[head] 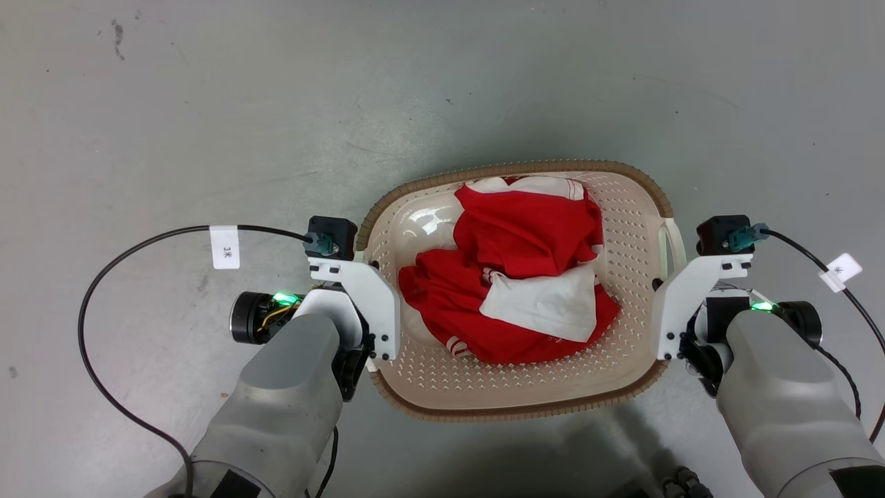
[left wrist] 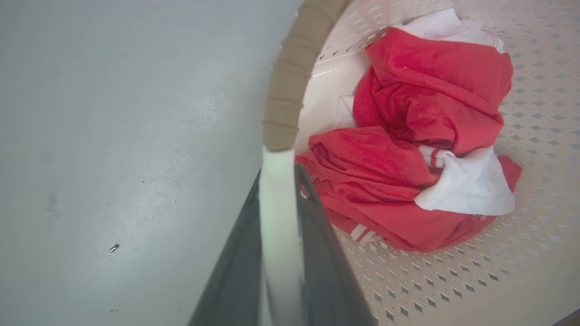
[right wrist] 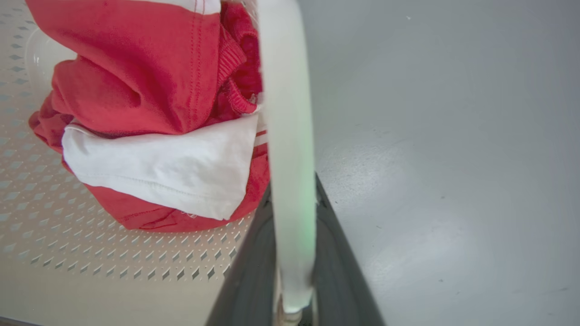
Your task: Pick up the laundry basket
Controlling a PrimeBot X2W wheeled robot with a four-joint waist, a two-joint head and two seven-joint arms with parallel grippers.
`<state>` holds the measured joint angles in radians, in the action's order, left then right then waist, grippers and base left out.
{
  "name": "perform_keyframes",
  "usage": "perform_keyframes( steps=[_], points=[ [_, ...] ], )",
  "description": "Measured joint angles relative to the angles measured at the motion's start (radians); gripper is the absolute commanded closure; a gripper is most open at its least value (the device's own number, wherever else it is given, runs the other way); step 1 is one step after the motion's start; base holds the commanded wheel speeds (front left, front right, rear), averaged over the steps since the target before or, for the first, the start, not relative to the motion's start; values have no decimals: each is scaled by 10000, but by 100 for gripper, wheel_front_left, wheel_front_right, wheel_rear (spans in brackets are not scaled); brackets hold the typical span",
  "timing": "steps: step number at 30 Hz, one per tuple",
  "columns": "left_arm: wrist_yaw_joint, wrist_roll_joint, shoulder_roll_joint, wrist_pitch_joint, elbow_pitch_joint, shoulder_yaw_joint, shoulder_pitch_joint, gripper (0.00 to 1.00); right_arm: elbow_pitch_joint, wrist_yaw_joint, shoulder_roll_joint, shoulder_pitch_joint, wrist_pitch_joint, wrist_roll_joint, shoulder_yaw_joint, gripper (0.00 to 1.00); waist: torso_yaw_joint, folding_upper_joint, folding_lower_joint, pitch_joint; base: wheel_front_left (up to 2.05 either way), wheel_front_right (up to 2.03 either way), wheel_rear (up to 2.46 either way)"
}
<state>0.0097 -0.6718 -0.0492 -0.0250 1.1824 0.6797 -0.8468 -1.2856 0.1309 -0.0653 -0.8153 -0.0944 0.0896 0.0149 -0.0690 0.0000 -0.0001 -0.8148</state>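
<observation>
Firmly held on both sides

Closed tight, the left gripper [left wrist: 281, 181] pinches the white left handle [left wrist: 277, 217] of the laundry basket [head: 622, 200]; the right gripper [right wrist: 292, 190] likewise clamps the right handle [right wrist: 285, 113]. The basket lies between both arms over the grey floor [head: 207, 104], with red and white clothes [head: 525, 235] inside

Two pale grey arms come in low in the head view: the left forearm [head: 283, 387] from 7 o'clock, the right forearm [head: 781, 387] from 5 o'clock. A green light glows at the left wrist [head: 321, 306] and at the right wrist [head: 722, 311]. The left gripper [left wrist: 281, 185] has both dark fingers pressed on the left handle [left wrist: 277, 253] of the laundry basket [head: 511, 409]. The right gripper [right wrist: 292, 201] clamps the right handle [right wrist: 287, 127] likewise.
</observation>
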Motion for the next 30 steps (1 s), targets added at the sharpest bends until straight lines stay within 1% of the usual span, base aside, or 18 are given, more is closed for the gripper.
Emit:
perform_keyframes(
  steps=[5, 10, 19, 24, 30],
  points=[
    [-27, -192, 2, -44, 48, 140, -2, 100, 13, -2, -17, 14, -81, 642, 512, 100, -11, 0, 1, 51, 0, 0, 0],
    [-199, -288, -127, 184, 282, 360, -9, 100, -56, 0, 113, 230, -422, 1158, 930, 100, -22, 0, 2, 347, 0, 0, 0],
    [-637, -633, -104, 1168, 696, 692, 249, 100, -61, 0, 100, 581, -1127, 1703, 1519, 100, -44, 0, 1, 1659, 0, 0, 0],
    [-752, -848, -100, 1822, 863, 742, 404, 100, -61, 0, 100, 689, -1944, 2119, 1921, 100, -24, 0, 1, 2589, 0, 0, 0],
    [-807, -1078, -201, 2704, 1022, 729, 558, 100, 311, -8, 82, 874, -3342, 3058, 2863, 100, 43, 1, 0, 3760, 0, 0, 0]
  ],
)
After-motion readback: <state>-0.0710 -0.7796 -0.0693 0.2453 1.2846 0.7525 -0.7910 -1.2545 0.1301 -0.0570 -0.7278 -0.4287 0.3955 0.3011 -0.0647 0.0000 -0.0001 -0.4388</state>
